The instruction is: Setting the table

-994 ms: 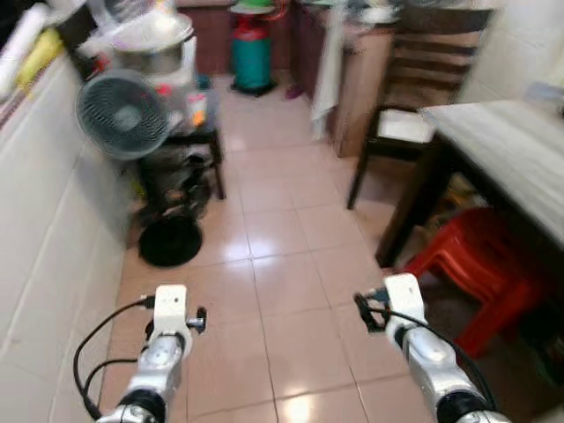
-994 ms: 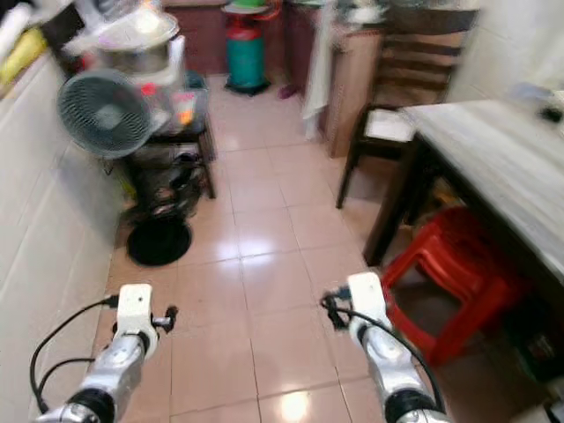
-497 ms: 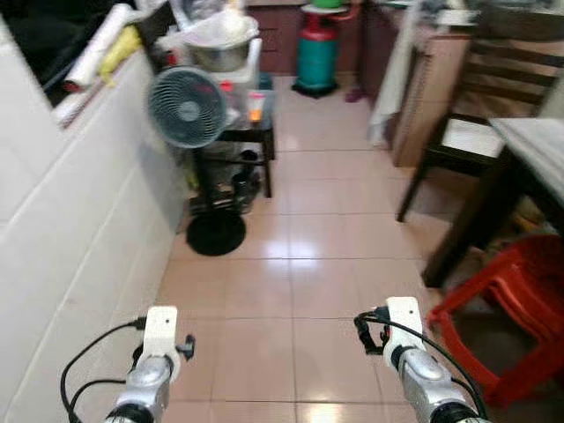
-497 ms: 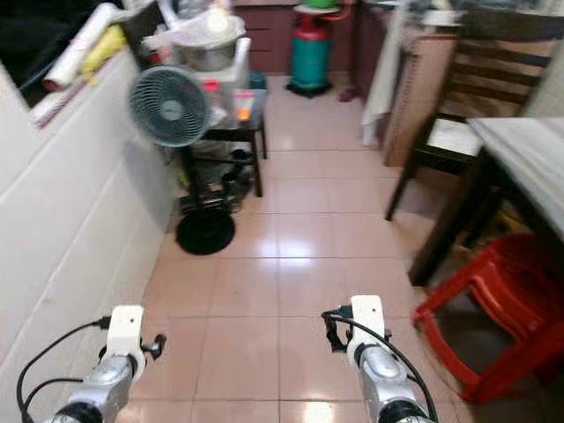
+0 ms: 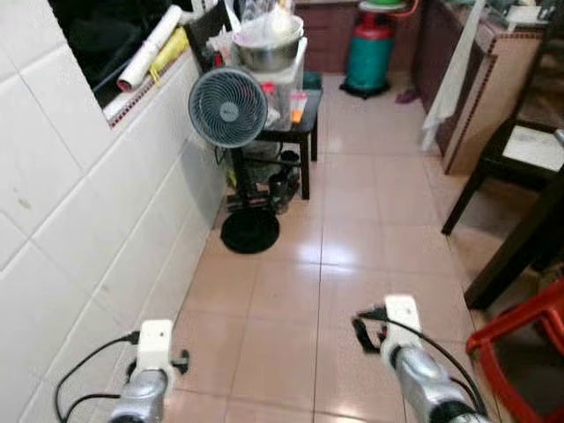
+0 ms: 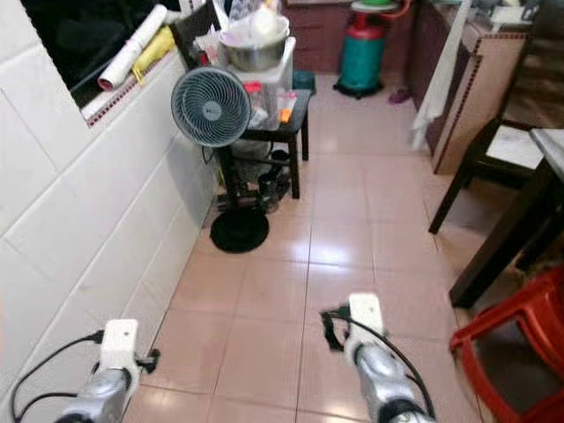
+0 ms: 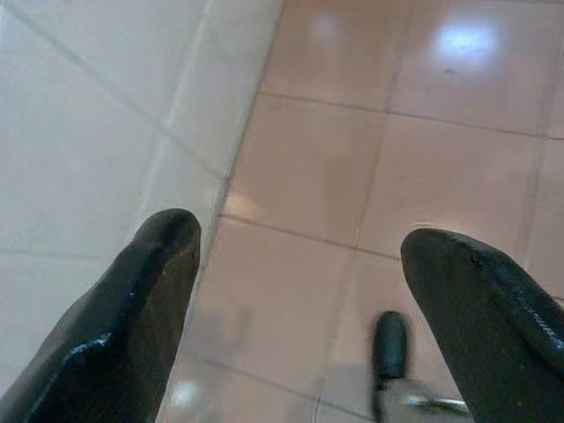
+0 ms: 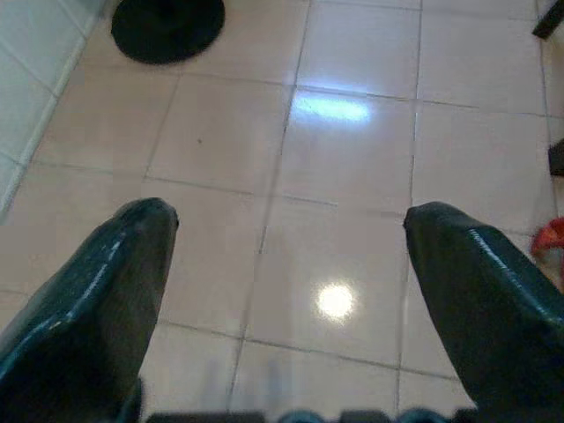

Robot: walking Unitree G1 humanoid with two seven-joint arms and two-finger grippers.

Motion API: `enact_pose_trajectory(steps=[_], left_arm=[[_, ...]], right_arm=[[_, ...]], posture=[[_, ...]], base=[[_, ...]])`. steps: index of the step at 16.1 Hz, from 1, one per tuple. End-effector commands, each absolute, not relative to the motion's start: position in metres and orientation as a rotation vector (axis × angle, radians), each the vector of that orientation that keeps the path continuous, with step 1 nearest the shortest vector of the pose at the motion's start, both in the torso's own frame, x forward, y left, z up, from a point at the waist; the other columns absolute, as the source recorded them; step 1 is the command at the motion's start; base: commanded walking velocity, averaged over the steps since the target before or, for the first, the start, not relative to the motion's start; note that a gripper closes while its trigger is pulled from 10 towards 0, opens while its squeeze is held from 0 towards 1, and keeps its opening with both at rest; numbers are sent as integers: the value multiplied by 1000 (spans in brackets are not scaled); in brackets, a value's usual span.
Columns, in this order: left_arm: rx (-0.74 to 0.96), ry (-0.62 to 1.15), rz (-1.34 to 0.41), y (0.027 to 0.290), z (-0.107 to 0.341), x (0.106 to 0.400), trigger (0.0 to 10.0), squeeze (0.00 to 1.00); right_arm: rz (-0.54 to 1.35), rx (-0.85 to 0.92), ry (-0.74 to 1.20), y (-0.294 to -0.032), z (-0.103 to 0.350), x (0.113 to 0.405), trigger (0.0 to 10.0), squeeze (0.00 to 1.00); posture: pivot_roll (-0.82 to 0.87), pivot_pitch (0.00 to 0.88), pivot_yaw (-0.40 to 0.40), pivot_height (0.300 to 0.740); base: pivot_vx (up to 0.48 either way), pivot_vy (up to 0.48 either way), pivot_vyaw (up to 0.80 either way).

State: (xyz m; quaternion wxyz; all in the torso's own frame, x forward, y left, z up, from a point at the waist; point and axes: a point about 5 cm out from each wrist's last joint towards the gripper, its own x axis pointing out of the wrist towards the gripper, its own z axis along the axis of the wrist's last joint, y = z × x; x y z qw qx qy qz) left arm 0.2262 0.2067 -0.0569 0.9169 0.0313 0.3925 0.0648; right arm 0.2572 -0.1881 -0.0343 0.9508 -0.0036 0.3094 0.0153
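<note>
The robot stands on a pinkish tiled floor (image 5: 352, 238) in a narrow kitchen passage, both arms held low and forward; the left tool (image 7: 300, 291) hangs over the floor close to the white tiled wall (image 5: 79, 229), its two black fingers (image 7: 132, 308) spread wide with nothing between them; the right tool (image 8: 291, 291) hangs over open floor tiles, its fingers (image 8: 88, 300) likewise wide apart and empty; ahead on the left a grey pedestal fan (image 5: 228, 107) on a round black base (image 5: 249, 240) stands against the wall, just in front of a small dark side table (image 5: 300, 132) that carries a steel bowl (image 5: 267, 55) on a pale box and some small bottles whose labels are too blurred to read; on the ledge above the wall lie a white roll (image 5: 150, 48) and a yellow item; a green gas cylinder (image 5: 370, 53) stands at the far end; on the right are a cloth hanging from a cabinet (image 5: 480, 97), a dark wooden chair (image 5: 515, 154), the dark leg of the dining table (image 5: 515, 256) and a red plastic stool (image 5: 529, 344) beside it; no tableware or writing can be made out.
</note>
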Motion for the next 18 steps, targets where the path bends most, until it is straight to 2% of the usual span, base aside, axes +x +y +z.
enact_pose_trajectory(steps=[1,7,12,18], left_arm=[[60,817,128,212,-58,224,10000,0],[31,821,102,211,-59,221,10000,0],[-6,815,156,208,-60,221,10000,0],[-38,840,154,201,-66,213,10000,0]], right_arm=[[44,6,647,-183,-37,256,10000,0],[42,11,647,-182,-37,255,10000,0],[92,-48,658,-183,-36,256,10000,0],[113,-60,670,-183,-37,255,10000,0]], posture=[[-81,0,32,740],[-98,0,44,740],[-78,0,-31,740],[-76,0,-51,740]], base=[[0,0,0],[217,0,0],[0,0,0],[0,0,0]])
